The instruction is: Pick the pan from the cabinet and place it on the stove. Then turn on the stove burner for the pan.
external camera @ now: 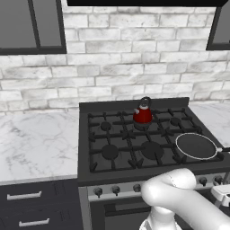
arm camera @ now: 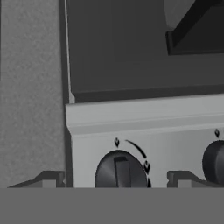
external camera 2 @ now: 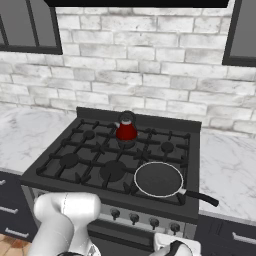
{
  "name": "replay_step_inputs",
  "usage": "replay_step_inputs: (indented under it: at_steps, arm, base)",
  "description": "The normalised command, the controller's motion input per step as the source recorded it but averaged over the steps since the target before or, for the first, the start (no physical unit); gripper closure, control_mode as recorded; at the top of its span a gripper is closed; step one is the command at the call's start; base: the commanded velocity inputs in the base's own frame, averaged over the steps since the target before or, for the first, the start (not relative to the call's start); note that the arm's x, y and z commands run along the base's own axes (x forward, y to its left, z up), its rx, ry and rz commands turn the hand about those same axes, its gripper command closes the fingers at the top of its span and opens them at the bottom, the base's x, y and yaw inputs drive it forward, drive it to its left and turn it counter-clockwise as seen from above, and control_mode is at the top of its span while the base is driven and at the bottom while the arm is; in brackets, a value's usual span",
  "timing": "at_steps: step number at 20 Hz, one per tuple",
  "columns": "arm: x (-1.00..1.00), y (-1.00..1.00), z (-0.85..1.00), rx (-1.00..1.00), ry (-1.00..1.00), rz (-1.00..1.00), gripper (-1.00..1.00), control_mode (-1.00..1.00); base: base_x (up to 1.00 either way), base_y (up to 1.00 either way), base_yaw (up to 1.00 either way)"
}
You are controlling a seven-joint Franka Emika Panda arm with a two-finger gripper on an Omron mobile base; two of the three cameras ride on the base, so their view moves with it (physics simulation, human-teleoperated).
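Now, in the left base view the pan (external camera: pixel 196 146) sits flat on the front right burner of the stove (external camera: pixel 134 139), with the red kettle (external camera: pixel 143 114) behind it. From the right base view the pan (external camera 2: pixel 158 178) points its thin handle toward the desk (external camera 2: pixel 227 165), and the knobs run in a row under it. Up close in the hand view, the pincer (arm camera: pixel 118 179) has its two tips wide apart on each side of a small round knob (arm camera: pixel 121 170); I think the knob is hard and smooth, so pinch its raised middle bar to turn it.
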Motion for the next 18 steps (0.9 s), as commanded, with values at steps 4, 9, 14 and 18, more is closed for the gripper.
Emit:
replay_step_inputs:
  at_steps: [4, 9, 14, 18]
  arm:
    - [0.08, 0.0, -0.03, 0.0, 0.0, 0.0, -1.0, -1.0]
    - [0.04, 0.0, 0.0, 0.0, 0.0, 0.0, -1.0, -1.0]
    - [0.03, 0.07, 0.0, 0.0, 0.0, 0.0, -1.0, -1.0]
    - [0.03, 0.06, 0.02, 0.0, 0.0, 0.0, -1.0, -1.0]
  base:
    - [0.0, 0.0, 0.0]
    - [0.0, 0.0, 0.0]
    - [0.0, 0.0, 0.0]
    - [0.0, 0.0, 0.0]
